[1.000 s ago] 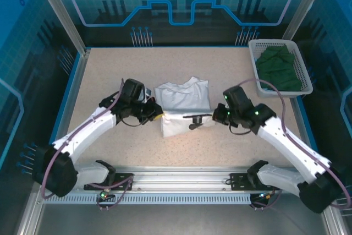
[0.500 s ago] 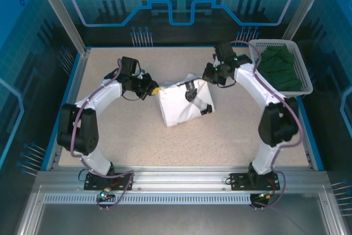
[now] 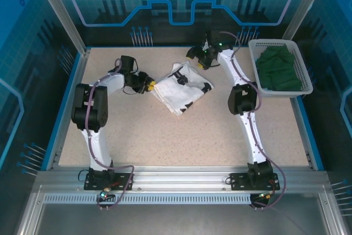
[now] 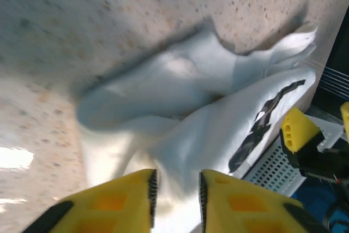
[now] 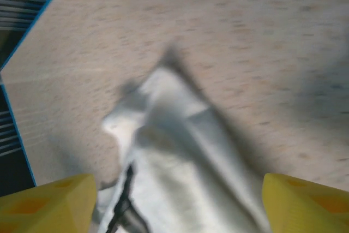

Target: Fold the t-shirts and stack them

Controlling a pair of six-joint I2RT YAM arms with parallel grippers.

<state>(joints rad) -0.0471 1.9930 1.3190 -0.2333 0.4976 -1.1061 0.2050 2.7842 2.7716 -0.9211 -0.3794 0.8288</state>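
The white t-shirt (image 3: pixel 181 87) with its black graphic lies folded and turned diagonally on the table's far middle. My left gripper (image 3: pixel 149 85) sits at its left corner; in the left wrist view the gripper (image 4: pixel 175 184) has its yellow fingers (image 4: pixel 125 195) narrowly parted, with the white t-shirt (image 4: pixel 180 113) lying loose just beyond them. My right gripper (image 3: pixel 193 59) hovers over the shirt's far corner; in the right wrist view the gripper (image 5: pixel 179 186) stands wide open above the white t-shirt (image 5: pixel 180 151). The dark green t-shirt (image 3: pixel 279 67) lies in the basket.
The white lattice basket (image 3: pixel 254 59) stands at the back right corner, close to the right arm. The blue-edged back wall (image 3: pixel 165 47) runs just behind both grippers. Speckled table (image 3: pixel 181 141) stretches toward the arm bases.
Both arms swung from the table's middle to the far side, carrying the white t-shirt back and turning it. Both grippers then opened and let the shirt go.
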